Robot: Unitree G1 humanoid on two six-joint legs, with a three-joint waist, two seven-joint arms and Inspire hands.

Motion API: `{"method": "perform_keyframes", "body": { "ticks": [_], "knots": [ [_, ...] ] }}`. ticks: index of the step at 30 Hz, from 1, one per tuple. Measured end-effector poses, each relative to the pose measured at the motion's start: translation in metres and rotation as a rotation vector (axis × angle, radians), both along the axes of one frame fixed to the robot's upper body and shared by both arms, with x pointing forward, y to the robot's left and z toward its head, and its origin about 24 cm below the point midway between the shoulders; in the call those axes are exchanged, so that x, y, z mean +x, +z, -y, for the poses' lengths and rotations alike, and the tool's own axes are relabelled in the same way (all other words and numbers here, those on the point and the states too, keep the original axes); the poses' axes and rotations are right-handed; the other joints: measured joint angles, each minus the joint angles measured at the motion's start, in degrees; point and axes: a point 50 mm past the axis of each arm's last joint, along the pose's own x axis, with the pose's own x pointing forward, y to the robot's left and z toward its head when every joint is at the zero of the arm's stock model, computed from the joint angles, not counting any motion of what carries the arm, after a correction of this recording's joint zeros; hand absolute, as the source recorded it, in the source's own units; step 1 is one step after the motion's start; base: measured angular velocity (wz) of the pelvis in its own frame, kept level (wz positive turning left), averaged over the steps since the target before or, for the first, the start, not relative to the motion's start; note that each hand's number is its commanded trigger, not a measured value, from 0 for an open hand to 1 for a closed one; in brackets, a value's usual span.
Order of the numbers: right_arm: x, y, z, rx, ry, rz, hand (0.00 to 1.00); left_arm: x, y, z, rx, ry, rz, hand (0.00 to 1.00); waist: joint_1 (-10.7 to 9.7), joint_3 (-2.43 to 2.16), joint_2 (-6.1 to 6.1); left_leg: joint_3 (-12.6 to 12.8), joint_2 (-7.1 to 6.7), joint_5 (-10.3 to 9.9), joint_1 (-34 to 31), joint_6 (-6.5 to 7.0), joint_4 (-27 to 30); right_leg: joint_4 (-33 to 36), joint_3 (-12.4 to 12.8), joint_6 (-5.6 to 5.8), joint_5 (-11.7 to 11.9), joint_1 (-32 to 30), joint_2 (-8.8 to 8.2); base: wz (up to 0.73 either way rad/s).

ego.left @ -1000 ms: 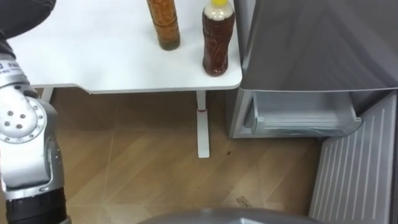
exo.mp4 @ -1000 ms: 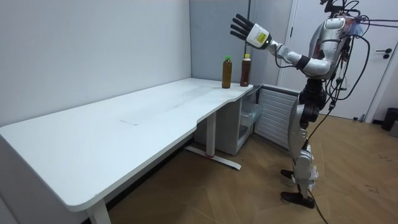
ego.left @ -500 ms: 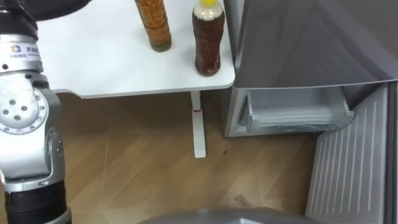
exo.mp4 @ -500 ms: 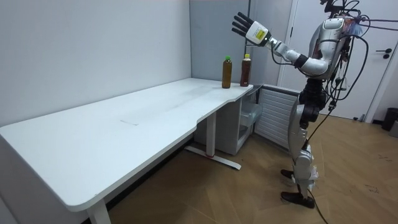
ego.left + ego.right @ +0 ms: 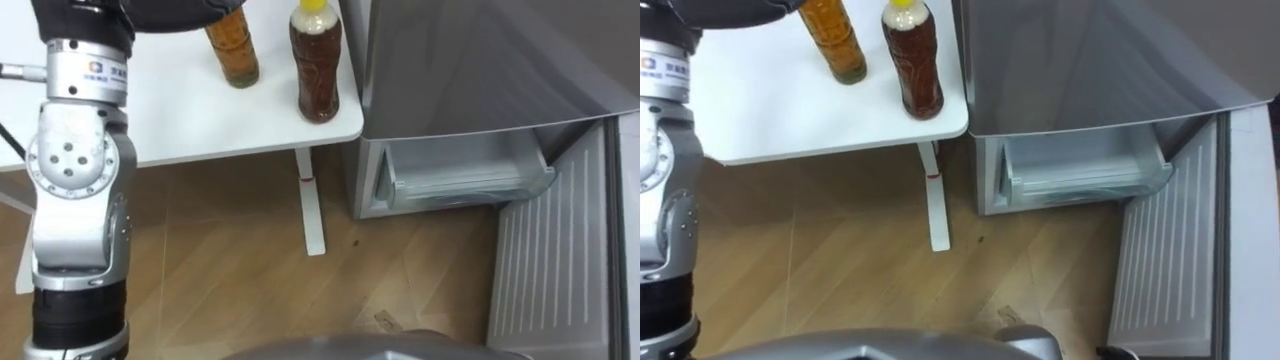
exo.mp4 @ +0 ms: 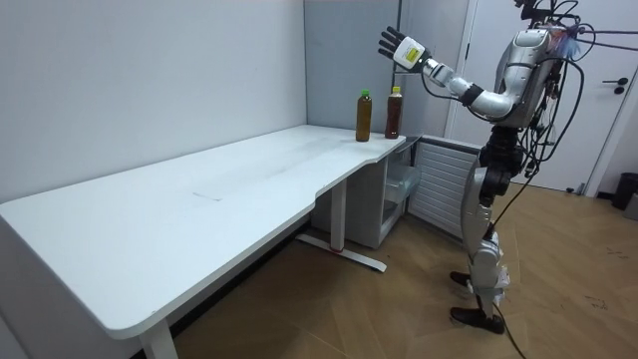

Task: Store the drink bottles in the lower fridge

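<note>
Two drinks stand at the white table's (image 5: 170, 120) corner beside the fridge: an amber bottle (image 5: 232, 50) with a green cap and a dark brown bottle (image 5: 316, 65) with a yellow cap. My left arm reaches over the table from the left. The left hand (image 6: 397, 45) is raised high above the bottles (image 6: 364, 116), open with its fingers spread, touching nothing. The grey fridge (image 5: 470, 60) stands right of the table. Its lower door (image 5: 555, 250) is swung open and shows a pale drawer (image 5: 460, 175) inside.
I stand on wood flooring in front of the fridge, by the table's end. The table's white leg (image 5: 310, 205) stands just left of the fridge's lower compartment. The open lower door juts out at my right. A long stretch of table (image 6: 199, 199) runs off toward the room view's left.
My left arm has bent at the elbow and swung the raised open hand to the right, toward the bottles and fridge. The head camera has shifted, so bottles and fridge sit further left.
</note>
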Motion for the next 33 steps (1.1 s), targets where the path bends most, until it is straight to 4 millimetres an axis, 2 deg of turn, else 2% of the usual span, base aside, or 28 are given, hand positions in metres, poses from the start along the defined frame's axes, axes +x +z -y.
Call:
{"method": "perform_keyframes", "body": {
  "ticks": [5,11,18,25,28,29,33],
  "knots": [
    [0.000,0.000,0.000,0.001,0.008,-0.003,0.00,0.001,-0.001,0.001,0.020,-0.010,-0.013,0.00,-0.1,-0.01,0.01,0.1,0.00,0.0,-0.2,0.00,0.0,-0.3,-0.2,0.00,0.0,0.0,-0.02,0.01],
    [0.001,0.000,-0.001,0.006,0.020,-0.006,0.00,0.003,-0.007,0.010,0.074,-0.036,-0.061,0.00,-0.1,-0.24,0.46,-0.1,-0.01,0.0,-0.3,0.00,0.0,-0.4,-0.5,0.00,0.0,0.0,-0.05,0.01],
    [0.001,-0.001,-0.002,0.019,0.060,-0.034,0.00,0.007,-0.019,0.021,0.117,-0.085,-0.136,0.00,-0.1,-0.08,1.00,-0.1,0.01,0.0,-0.4,0.00,0.0,-0.3,-0.7,-0.02,0.0,0.0,-0.03,0.00],
    [-0.002,-0.001,-0.003,0.035,0.070,-0.049,0.00,0.007,-0.024,0.022,0.129,-0.111,-0.165,0.00,0.0,0.13,0.49,0.4,0.03,0.0,-0.6,0.00,0.0,-0.3,-0.8,-0.01,0.0,-0.1,-0.07,0.01],
    [-0.002,-0.001,-0.004,0.037,0.070,-0.051,0.00,0.009,-0.032,0.025,0.131,-0.126,-0.200,0.00,0.0,-0.05,0.27,0.6,0.05,0.0,-0.7,0.00,0.0,-0.3,-0.8,-0.01,0.0,-0.1,-0.07,0.00],
    [-0.002,-0.001,-0.004,0.037,0.070,-0.049,0.00,0.009,-0.036,0.025,0.131,-0.131,-0.221,0.00,-0.1,-0.31,0.37,0.6,0.06,0.0,-0.8,0.00,0.0,-0.3,-0.7,-0.01,0.0,-0.2,-0.06,0.00],
    [-0.001,-0.001,-0.004,0.037,0.069,-0.047,0.00,0.009,-0.045,0.027,0.138,-0.153,-0.271,0.00,-0.2,-0.37,0.18,0.6,0.11,0.0,-0.8,0.00,0.0,-0.1,-0.8,-0.02,0.0,-0.3,-0.04,0.00]
  ]
}}
